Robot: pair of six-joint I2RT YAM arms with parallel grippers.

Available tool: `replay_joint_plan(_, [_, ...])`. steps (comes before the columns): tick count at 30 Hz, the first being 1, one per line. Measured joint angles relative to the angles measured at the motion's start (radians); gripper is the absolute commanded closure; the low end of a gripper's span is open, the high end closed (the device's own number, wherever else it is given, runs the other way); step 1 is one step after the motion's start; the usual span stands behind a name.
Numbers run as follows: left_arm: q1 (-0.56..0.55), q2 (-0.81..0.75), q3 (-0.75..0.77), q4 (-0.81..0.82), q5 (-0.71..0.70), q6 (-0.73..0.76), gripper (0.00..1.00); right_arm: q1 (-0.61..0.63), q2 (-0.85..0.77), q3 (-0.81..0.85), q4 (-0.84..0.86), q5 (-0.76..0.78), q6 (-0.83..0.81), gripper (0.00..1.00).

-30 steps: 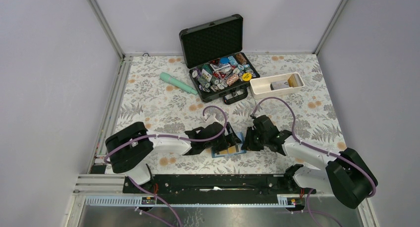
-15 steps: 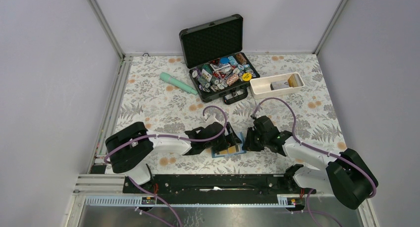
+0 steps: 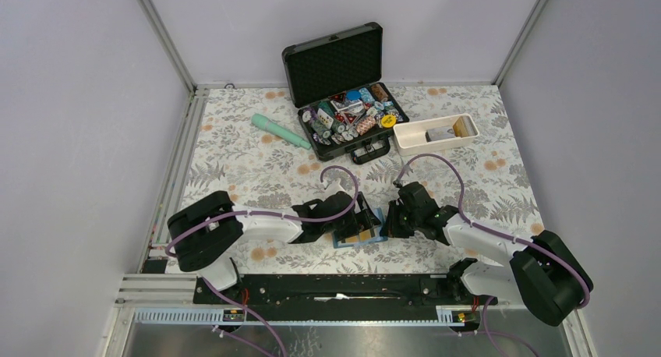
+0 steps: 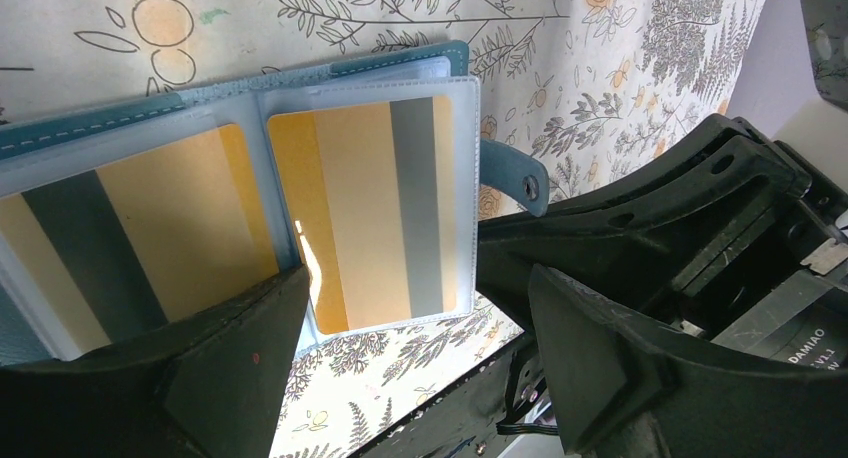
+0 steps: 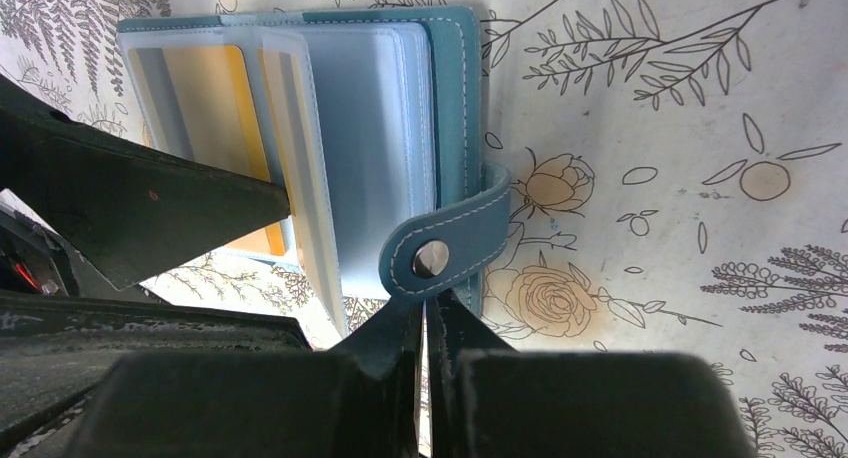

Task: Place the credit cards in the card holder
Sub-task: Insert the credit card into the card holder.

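Left jaws spread over open card holder (image 4: 90, 128), right jaws pressed together by its strap (image 5: 450, 243), cards (image 4: 360, 208) part-hidden.

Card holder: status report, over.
Left fingers open over the open teal-blue folding card holder. Right fingers shut at its snap strap. Two orange-gold striped cards sleeved. Nothing blocking.

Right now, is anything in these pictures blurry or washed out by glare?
Left wrist view: a small white glare streak lies across the orange-gold card, and the card holder around it is sharp. Right wrist view: the right gripper is a dark, out-of-focus mass at the bottom. Top view: even, soft light with no harsh shadows.
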Motion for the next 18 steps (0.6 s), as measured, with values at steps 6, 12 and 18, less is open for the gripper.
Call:
replay_joint_plan(6, [0.000,0.000,0.006,-0.009,-0.001,0.004,0.14,0.000,0.000,0.000,0.001,0.000,0.000,1.00])
replay_joint_plan(12, [-0.001,0.001,0.014,-0.021,-0.003,0.009,0.14,0.000,0.000,-0.002,0.003,0.000,0.000,1.00])
replay_joint_plan(18, [-0.003,0.002,0.019,-0.030,-0.010,0.018,0.14,0.000,-0.002,-0.004,0.005,0.000,0.000,1.00])
